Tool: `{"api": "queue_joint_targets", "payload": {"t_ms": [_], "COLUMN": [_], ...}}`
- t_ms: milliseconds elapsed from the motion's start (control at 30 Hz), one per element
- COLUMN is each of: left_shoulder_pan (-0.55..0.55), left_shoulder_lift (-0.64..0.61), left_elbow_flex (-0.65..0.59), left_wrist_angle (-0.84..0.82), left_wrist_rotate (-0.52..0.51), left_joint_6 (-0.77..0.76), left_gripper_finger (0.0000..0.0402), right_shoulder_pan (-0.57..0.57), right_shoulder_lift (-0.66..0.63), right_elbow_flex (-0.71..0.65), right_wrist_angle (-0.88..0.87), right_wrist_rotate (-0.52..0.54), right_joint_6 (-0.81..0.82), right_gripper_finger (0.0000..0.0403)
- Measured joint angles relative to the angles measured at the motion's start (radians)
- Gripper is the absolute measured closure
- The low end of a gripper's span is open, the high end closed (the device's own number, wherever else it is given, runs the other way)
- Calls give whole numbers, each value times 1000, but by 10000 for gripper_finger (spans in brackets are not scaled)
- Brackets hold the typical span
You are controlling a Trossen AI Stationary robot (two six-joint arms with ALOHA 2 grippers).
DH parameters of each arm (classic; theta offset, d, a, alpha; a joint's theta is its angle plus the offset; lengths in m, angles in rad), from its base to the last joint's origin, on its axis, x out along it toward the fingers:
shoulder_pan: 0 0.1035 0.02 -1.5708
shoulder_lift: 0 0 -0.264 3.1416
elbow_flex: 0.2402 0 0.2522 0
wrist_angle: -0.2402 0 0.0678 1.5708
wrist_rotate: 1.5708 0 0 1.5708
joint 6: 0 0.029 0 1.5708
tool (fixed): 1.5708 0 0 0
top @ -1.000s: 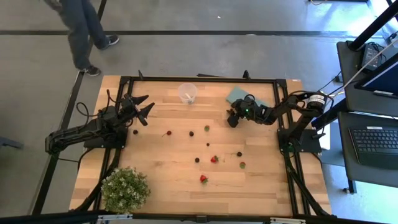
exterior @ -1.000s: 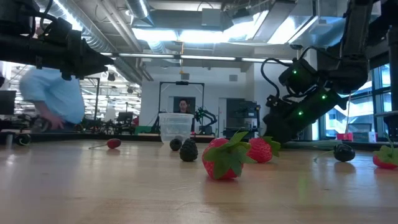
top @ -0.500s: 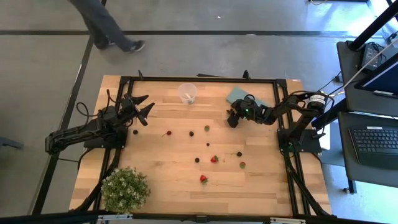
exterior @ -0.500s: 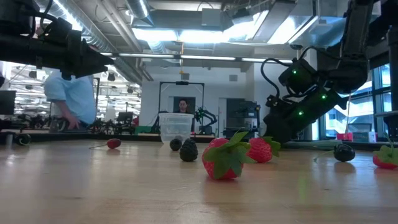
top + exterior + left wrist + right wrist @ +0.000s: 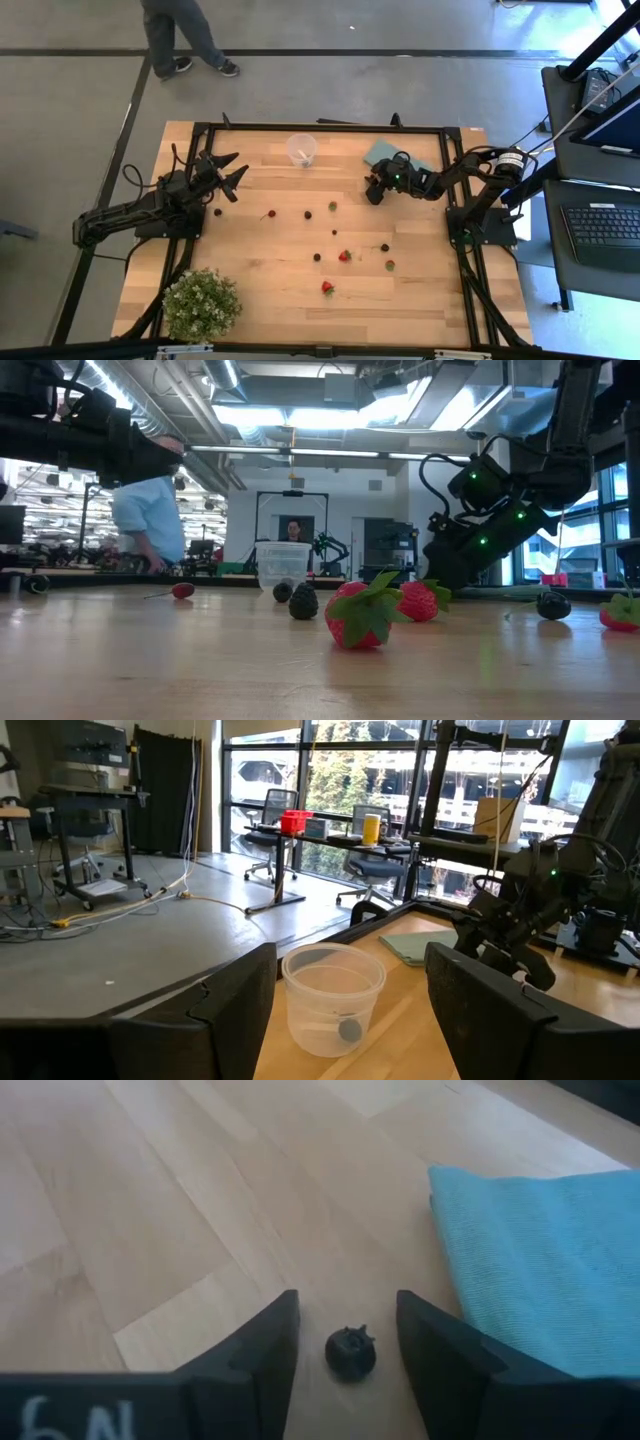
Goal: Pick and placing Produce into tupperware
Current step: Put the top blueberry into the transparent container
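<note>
A: Where is the produce?

B: Scattered over the middle of the table in the high view: a red berry low and centre, another red one just above it, a green piece to its right, dark ones higher up. One dark berry lies between the right gripper's fingers, on the wood, just beside the teal cloth.

A: And the cup?

B: The clear cup stands upright near the upper edge of the table, left of the teal cloth. From the left wrist it shows one small dark piece at the bottom.

A: The right gripper?

B: The right gripper is low over the table, right of centre in the high view, beside the cloth. Its fingers are apart, with the dark berry in the gap, not clamped.

A: The left one?

B: The left gripper hangs over the table's left side, fingers spread wide, holding nothing, pointing toward the cup.

A: Anything else?

B: A potted plant at the lower left corner, and a person on the floor beyond the upper left of the table
</note>
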Motion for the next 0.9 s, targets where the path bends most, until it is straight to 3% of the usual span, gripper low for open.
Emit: {"api": "queue_joint_targets", "payload": {"t_ms": [533, 900], "left_shoulder_pan": [0, 0], "left_shoulder_lift": [0, 0], "left_elbow_flex": [0, 0], "left_wrist_angle": [0, 0], "left_wrist_rotate": [0, 0], "left_joint_6": [-1, -1], "left_gripper_finger": [154, 154], "right_shoulder_pan": [1, 1], "right_shoulder_lift": [0, 0], "right_elbow_flex": [0, 0], "right_wrist_angle": [0, -2], "right_wrist_rotate": [-5, 0], "right_joint_6": [15, 36], "right_gripper_finger": [244, 331]}}
